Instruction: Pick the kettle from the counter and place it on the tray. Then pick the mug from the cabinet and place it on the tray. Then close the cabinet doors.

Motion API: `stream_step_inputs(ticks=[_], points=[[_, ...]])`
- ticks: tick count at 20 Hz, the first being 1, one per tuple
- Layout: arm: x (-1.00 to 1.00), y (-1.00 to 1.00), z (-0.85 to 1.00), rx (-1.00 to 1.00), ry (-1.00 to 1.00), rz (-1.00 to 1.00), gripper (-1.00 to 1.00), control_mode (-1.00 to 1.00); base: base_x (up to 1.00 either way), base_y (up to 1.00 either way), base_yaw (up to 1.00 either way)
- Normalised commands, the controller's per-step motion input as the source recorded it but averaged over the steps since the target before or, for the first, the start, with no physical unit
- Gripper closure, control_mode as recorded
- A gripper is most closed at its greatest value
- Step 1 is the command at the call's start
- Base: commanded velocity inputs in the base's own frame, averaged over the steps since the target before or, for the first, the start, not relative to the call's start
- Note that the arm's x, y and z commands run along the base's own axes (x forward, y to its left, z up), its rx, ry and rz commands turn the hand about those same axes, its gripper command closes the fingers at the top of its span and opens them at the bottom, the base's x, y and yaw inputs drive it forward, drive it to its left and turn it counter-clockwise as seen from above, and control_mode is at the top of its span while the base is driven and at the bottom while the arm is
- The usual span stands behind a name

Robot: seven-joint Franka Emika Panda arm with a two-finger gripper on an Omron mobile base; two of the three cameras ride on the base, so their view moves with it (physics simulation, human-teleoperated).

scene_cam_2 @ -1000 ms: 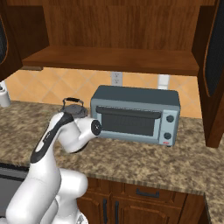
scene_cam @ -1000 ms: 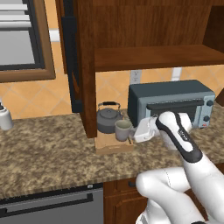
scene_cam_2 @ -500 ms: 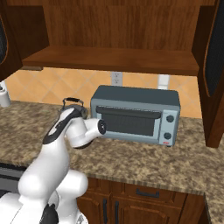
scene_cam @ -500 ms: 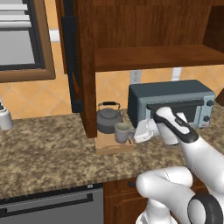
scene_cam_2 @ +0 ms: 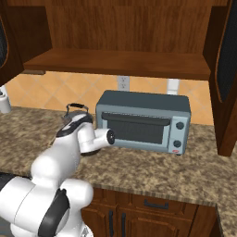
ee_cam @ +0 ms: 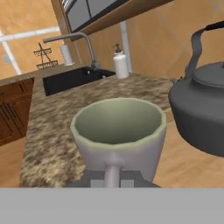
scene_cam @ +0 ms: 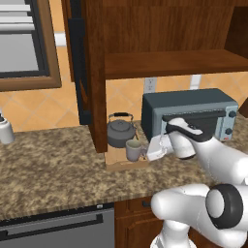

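Hand view is showing the mug on the tray beside the kettle; jaws' state unclear, so withdrawing straight back seems wisest.

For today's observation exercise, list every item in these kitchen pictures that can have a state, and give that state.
kettle: upright on the tray, lid on
mug: upright on the tray beside the kettle, empty
tray: on the counter, holding both
cabinet doors: open
cabinet: shelf bare
toaster oven: door shut
tool: at the mug's handle; open or shut unclear
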Motion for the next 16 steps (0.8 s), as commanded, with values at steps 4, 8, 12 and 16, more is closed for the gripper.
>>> stream_step_inputs(ticks=[4,8,12,16], points=[[0.16,-0.01,-0.09,0.0,0.0,0.0,1.0,-1.0,0.0,0.0,0.0],[0.16,-0.05,0.0,0.0,0.0,0.0,1.0,-1.0,0.0,0.0,0.0],[0.23,0.0,-0.03,0.0,0.0,0.0,1.0,-1.0,0.0,0.0,0.0],[0.24,0.0,-0.09,0.0,0.0,0.0,1.0,-1.0,0.0,0.0,0.0]])
